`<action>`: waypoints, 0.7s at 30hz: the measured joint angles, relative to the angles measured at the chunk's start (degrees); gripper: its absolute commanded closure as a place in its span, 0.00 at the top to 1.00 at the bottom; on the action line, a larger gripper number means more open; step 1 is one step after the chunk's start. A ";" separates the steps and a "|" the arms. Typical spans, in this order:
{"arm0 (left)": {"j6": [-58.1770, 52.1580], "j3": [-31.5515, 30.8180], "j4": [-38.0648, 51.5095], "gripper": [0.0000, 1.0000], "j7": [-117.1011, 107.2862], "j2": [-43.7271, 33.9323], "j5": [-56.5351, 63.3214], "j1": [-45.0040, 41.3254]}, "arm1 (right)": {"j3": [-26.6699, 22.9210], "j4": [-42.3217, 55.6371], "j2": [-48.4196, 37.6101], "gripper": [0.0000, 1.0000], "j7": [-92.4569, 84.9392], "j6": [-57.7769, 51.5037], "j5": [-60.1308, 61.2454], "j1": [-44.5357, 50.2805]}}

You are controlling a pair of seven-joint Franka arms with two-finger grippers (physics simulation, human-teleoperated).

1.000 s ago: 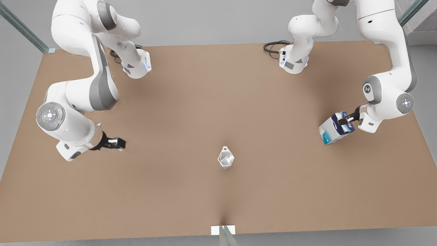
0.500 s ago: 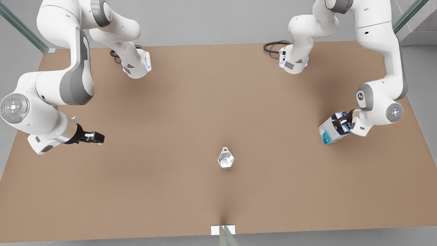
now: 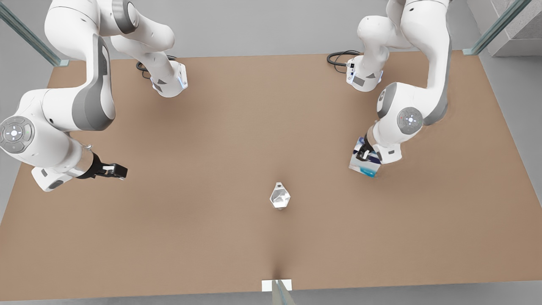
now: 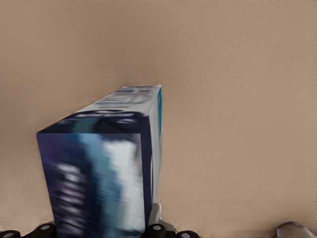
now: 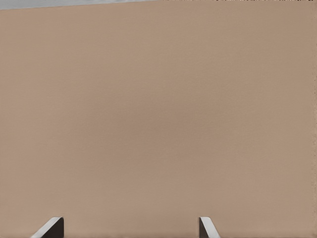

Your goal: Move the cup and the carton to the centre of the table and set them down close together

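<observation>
From the front view, I see a big flat brown table (image 3: 237, 127) with two white robot arms bolted on at its far edge. The arm on the front view's right bends down over the table, and its left gripper (image 3: 363, 154) is clamped on a small boxy carton (image 3: 365, 166), white with a dark blue band and teal-blue print. The carton is tilted and sits on the front view's right side of the table, well apart from the middle. A small silvery-grey cup (image 3: 280, 197) with flat angled sides and a pale inside stands by itself near the middle of the table, a bit toward the near edge. The arm on the front view's left waits far out at that side, with its right gripper (image 3: 117, 170) low over the bare table and well apart from the cup.

In the left wrist view, the carton (image 4: 106, 168) is very close and looks smeary. It sticks out from the gripper over the brown table (image 4: 237, 99).

In the right wrist view, two dark fingertips (image 5: 49, 229) stand wide apart with nothing between them, over the plain brown table (image 5: 158, 114).
</observation>
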 measured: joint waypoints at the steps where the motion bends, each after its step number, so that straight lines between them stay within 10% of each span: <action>1: 0.17 -2.80 0.15 0.58 -1.24 0.47 -1.33 -1.32 | 0.00 0.00 0.00 1.00 0.00 0.00 -0.01 -0.08; 16: 4.03 -9.47 16.33 0.61 -13.41 17.57 -8.54 -7.62 | -0.61 -0.17 0.97 1.00 -0.26 0.62 -1.84 -1.04; 21: 6.54 -9.30 16.21 1.00 -12.83 19.22 -8.11 -7.59 | -0.70 -0.18 1.45 1.00 -0.26 0.76 -1.85 -1.04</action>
